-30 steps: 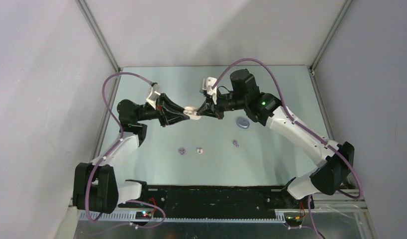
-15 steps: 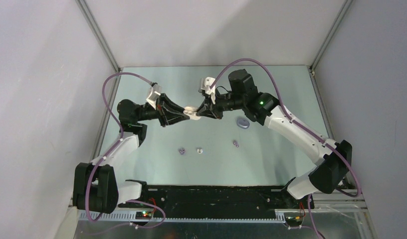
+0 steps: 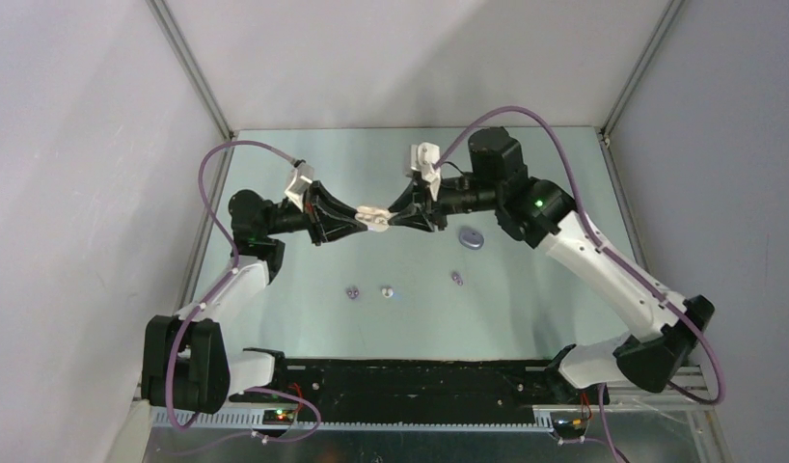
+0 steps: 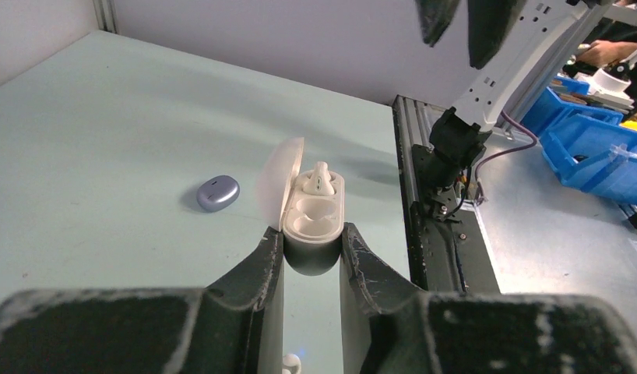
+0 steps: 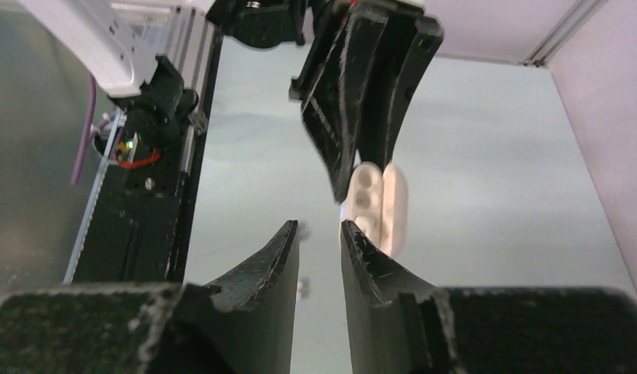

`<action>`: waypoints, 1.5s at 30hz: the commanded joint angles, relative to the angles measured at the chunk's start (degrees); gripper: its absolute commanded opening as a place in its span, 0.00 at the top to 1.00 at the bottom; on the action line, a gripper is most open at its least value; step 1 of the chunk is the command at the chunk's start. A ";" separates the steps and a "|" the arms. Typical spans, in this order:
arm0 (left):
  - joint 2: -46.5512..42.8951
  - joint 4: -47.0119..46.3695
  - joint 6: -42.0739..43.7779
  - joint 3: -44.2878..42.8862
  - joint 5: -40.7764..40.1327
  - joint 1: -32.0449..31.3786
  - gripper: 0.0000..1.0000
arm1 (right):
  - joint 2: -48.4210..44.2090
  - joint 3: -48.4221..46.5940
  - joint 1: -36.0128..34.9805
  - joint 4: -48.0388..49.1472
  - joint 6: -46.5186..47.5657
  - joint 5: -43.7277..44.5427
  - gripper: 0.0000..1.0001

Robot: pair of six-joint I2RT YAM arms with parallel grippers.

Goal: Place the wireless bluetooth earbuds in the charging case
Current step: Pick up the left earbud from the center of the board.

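top external: three loose earbuds (image 3: 387, 290), two cases (image 3: 472, 238)

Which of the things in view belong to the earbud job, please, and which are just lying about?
Belong to the job: white charging case, open in the left gripper; white earbud seated in it; loose white earbud; purple earbud; second purple earbud; purple case, shut.
Just lying about: blue bins, off the table.

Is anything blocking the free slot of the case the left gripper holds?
Nothing visible. The white case has its lid open, the near slot is bare beside the seated white earbud, and the right gripper sits clear, fingers apart, empty.
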State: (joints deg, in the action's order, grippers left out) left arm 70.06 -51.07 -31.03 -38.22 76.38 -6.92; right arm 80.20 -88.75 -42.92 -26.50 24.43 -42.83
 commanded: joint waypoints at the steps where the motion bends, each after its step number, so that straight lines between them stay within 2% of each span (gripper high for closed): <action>1: -1.32 2.55 2.30 -0.12 -1.85 1.44 1.00 | -4.44 5.74 1.15 -3.29 5.81 1.05 0.70; 5: -2.19 4.81 2.68 0.14 -3.03 2.88 1.00 | -5.36 15.29 2.04 -1.68 8.30 4.56 0.71; 8: -3.63 8.80 3.75 0.26 -3.85 4.28 1.00 | -2.09 19.53 2.51 -1.01 12.35 4.43 0.71; 11: -5.27 14.39 7.25 0.12 -6.37 5.63 1.00 | 3.46 19.96 2.00 -1.89 19.76 3.09 0.70; 14: -8.24 24.13 11.96 0.20 -12.66 9.23 1.00 | 7.97 20.02 1.20 -1.69 25.72 -0.21 0.63; 19: -12.49 19.30 5.53 6.06 -19.66 14.38 1.00 | 17.06 18.54 -1.40 0.73 34.53 1.93 0.60; 25: -18.97 30.34 10.57 6.08 -19.79 15.60 1.00 | 22.71 17.91 -5.01 -2.13 46.74 5.15 0.62; 34: -24.08 35.97 11.46 7.10 -21.54 15.57 1.00 | 25.25 17.94 -8.82 0.91 44.52 6.42 0.69; 45: -24.27 34.89 11.52 7.67 -21.81 15.62 1.00 | 26.63 17.98 -11.60 3.96 39.84 12.50 0.69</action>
State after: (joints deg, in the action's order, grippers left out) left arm 46.68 -14.85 -20.47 -31.55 55.57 8.29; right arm 105.67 -68.93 -53.34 -24.49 66.37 -33.67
